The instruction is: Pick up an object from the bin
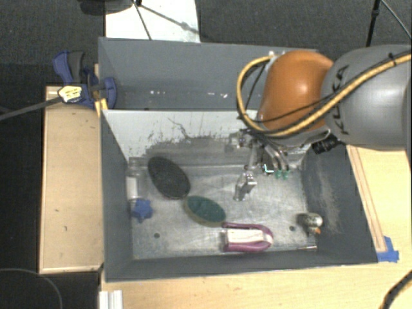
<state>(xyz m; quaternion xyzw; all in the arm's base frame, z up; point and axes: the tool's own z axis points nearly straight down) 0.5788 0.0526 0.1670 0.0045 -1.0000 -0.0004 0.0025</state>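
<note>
Claw (245,188) near dark green oval (205,210)

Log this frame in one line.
hand: above bare bin floor | nearest: green oval, black oval | grasp: none seen | pick: not done

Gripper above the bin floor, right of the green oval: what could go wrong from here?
1. The gripper hangs over bare floor of the bin; a straight descent would likely hit metal and catch nothing.
2. The green oval lies flat and low, close to the dark oval; a grasp may slip or shove both.
3. The purple pack sits by the front wall, leaving little room.
</note>
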